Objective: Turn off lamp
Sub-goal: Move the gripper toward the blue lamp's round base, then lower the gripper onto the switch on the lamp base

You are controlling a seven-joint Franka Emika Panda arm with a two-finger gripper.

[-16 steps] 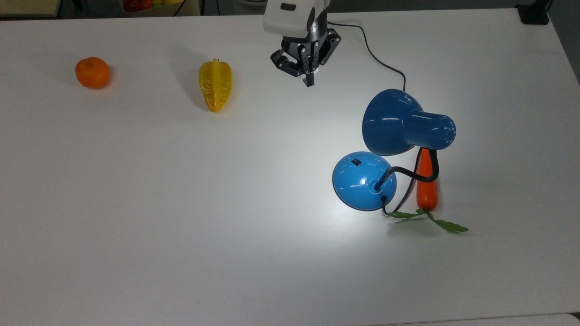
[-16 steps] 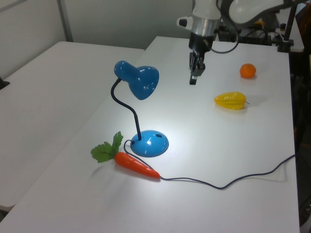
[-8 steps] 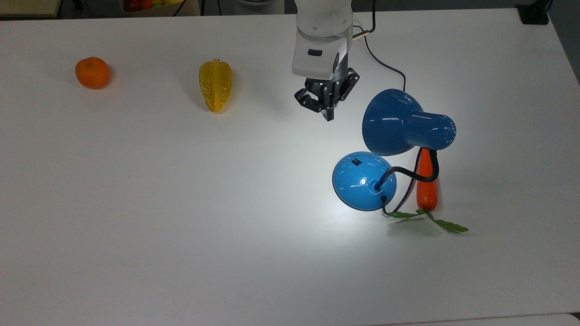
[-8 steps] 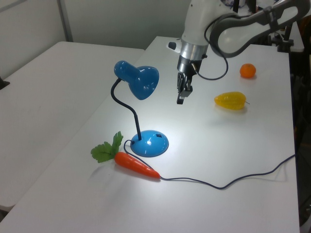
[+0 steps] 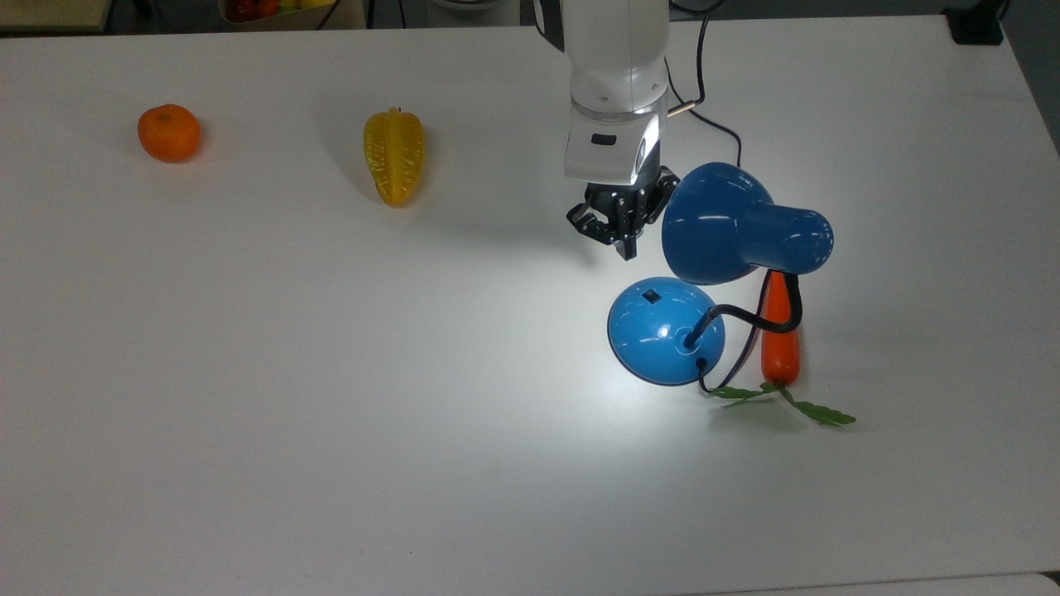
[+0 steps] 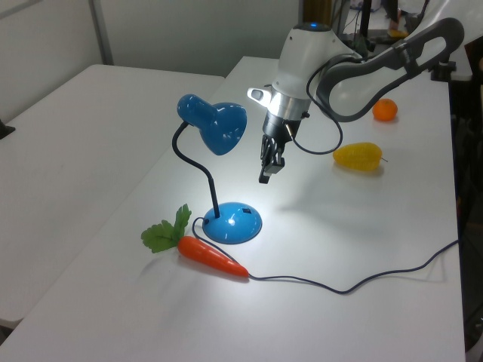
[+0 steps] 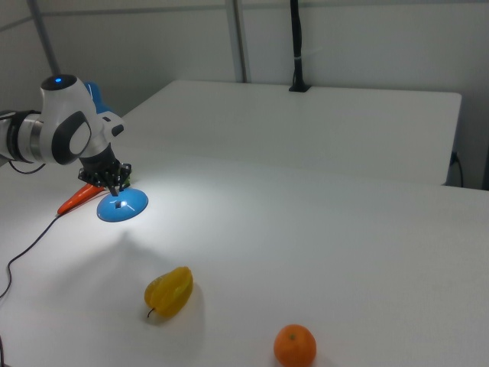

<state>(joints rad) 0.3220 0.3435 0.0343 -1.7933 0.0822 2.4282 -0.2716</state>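
The blue lamp stands at the top view's right, its bell shade held over the table on a black bendy neck. A bright pool of light lies on the table around its round domed base, which has a small black switch on the side toward the arm. My gripper points down with its fingers shut on nothing. It hangs just beside the shade's rim, above and a little short of the switch. In the left view the gripper is above the base.
A carrot with green leaves lies beside the base, under the neck. The lamp's thin black cord runs toward the table's far edge behind the arm. A yellow starfruit and an orange lie at the top view's left.
The arm has come from the table's far edge toward the lamp, lowering the shut gripper to beside the shade and close above the base. The lamp has not moved.
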